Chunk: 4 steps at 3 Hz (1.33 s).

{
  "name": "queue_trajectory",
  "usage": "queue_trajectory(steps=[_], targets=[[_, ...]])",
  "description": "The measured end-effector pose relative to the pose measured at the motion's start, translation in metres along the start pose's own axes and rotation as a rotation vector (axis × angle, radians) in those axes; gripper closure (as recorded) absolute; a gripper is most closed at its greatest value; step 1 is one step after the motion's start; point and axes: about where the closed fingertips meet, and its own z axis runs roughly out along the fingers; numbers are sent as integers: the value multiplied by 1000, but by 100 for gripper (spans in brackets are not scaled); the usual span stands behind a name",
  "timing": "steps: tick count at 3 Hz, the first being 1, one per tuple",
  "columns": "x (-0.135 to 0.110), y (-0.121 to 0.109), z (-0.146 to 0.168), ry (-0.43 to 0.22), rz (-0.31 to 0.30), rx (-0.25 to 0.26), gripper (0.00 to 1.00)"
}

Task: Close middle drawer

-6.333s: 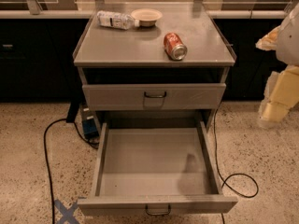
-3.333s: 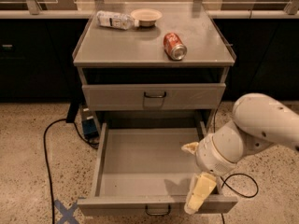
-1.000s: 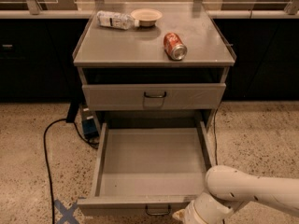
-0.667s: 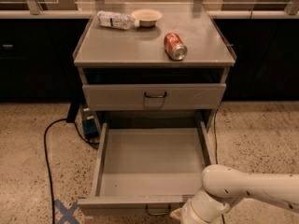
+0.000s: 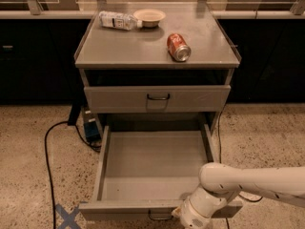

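The middle drawer (image 5: 152, 163) is a wide, shallow grey metal drawer, pulled far out of the cabinet and empty inside. Its low front panel (image 5: 124, 210) carries a small dark loop handle (image 5: 159, 217) at the bottom edge of the view. My white arm (image 5: 252, 180) comes in from the right. Its gripper (image 5: 191, 217) sits against the right part of the drawer's front panel, just right of the handle, and is partly cut off by the frame's bottom edge. The taller-fronted top drawer (image 5: 157, 98) is closed.
On the cabinet top (image 5: 143, 46) lie a red soda can (image 5: 178, 46), a plastic bottle (image 5: 117, 20) and a small bowl (image 5: 149, 17). A black cable (image 5: 47, 151) and a blue tape cross (image 5: 66, 217) lie on the speckled floor at left. Dark counters stand behind.
The arm swung in from the right, dropped in front of the open drawer, and in the last second edged slightly left along its front panel. The drawer looks equally far out.
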Motion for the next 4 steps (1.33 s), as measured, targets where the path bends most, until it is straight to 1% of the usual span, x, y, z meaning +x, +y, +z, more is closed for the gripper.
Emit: queue_trajectory(steps=[1, 2, 3, 4], targets=[[2, -3, -1, -2, 8, 5, 0], [6, -21, -15, -26, 32, 43, 0], [4, -41, -38, -50, 46, 95, 0], [4, -41, -38, -50, 46, 94, 0]])
